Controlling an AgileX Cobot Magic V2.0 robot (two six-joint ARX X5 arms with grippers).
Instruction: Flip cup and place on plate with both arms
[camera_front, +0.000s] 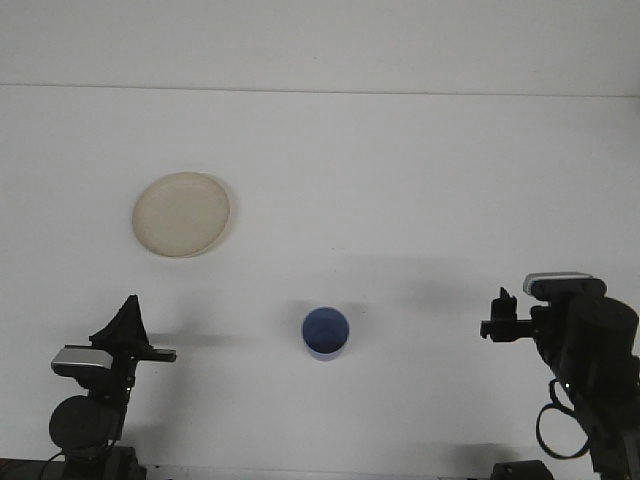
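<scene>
Near the front middle of the white table (400, 180), the blue cup (326, 333) stands upright with its open mouth facing up, alone and touched by nothing. The pale round plate (181, 214) lies well apart from it, farther back and to the left, with nothing on it. The left gripper (128, 318) sits low at the front left corner, well to the left of the cup and in front of the plate, its dark fingers pointing up; whether they are parted or closed cannot be told from this view. The right gripper (497, 318) is at the front right, well clear of the cup, pointing toward the back and holding nothing; its fingers are too small and dark to judge.
</scene>
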